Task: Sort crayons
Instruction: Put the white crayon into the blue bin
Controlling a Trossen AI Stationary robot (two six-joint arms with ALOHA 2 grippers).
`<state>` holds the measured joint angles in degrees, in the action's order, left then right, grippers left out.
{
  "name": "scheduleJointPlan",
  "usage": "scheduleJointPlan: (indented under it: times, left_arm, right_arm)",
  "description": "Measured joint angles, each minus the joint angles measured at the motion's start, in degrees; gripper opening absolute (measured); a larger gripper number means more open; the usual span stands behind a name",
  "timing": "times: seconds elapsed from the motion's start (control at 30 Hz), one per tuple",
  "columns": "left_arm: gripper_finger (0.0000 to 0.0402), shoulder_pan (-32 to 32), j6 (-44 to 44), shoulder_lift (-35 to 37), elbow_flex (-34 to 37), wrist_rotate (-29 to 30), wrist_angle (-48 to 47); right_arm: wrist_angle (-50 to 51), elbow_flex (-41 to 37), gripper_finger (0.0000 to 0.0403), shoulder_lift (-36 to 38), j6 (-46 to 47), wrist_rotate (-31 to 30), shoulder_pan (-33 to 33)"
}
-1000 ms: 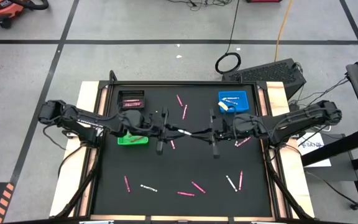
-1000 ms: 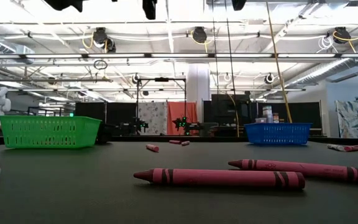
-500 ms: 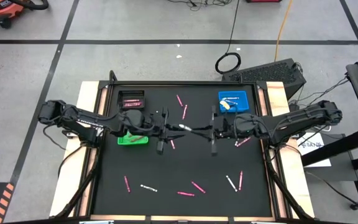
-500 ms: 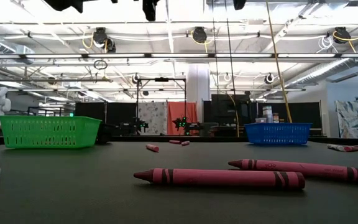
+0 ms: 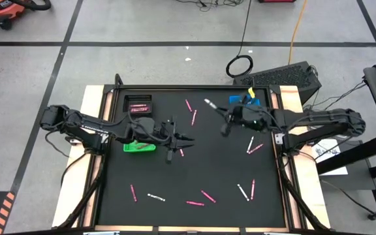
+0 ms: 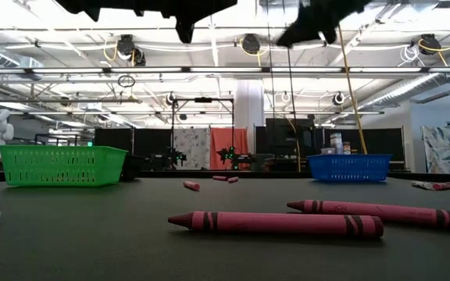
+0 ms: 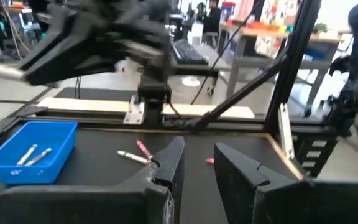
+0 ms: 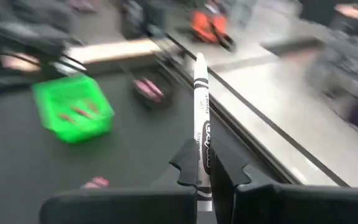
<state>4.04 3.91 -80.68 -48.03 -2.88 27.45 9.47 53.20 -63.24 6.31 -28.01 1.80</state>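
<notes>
Black mat (image 5: pixel 207 163); green tray (image 5: pixel 139 147), blue tray (image 5: pixel 243 101); pink crayons (image 6: pixel 276 223) with dark bands; white crayon (image 8: pixel 201 134), black lettering; third tray (image 5: pixel 138 105) probably dark

Three trays on the mat — green tray (image 5: pixel 139 147), blue tray (image 5: pixel 245 103), black tray.

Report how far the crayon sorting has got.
Done: two white crayons lie in the blue tray, pink ones in the green tray. In hand: the right gripper holds a white crayon near the blue tray. Left: about a dozen loose crayons on the mat.
</notes>
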Motion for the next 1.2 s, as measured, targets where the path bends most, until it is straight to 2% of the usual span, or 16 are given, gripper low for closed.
scheduleJointPlan:
  times: [0.33,0.5,0.67,0.93,1.03,1.2]
  left_arm:
    - [0.0093,-3.1,-4.75,0.02,-0.02,9.17,-12.9]
    - [0.0093,-6.29,-4.71,0.02,-0.02,9.86,-21.07]
    - [0.0093,-8.53,-4.69,0.02,-0.02,9.89,-26.67]
    - [0.0093,-10.85,-4.63,0.02,-0.02,11.32,-34.73]
    - [0.0093,-11.2,-4.31,0.02,-0.02,11.33,-37.57]
    - [0.0093,-11.2,-4.25,0.02,-0.02,11.33,-39.03]
  right_arm:
    - [18.17,-0.01,0.0,0.34,3.49,-0.44,13.31]
    - [24.52,-0.01,0.0,0.34,3.33,0.65,18.47]
    - [25.09,-2.72,0.0,0.34,3.12,5.85,22.62]
    - [25.12,-8.44,0.0,0.3,2.44,9.29,28.94]
    - [25.07,-9.47,0.0,0.3,2.3,13.35,31.45]
    - [23.74,-11.35,0.0,-0.38,1.78,14.62,34.91]
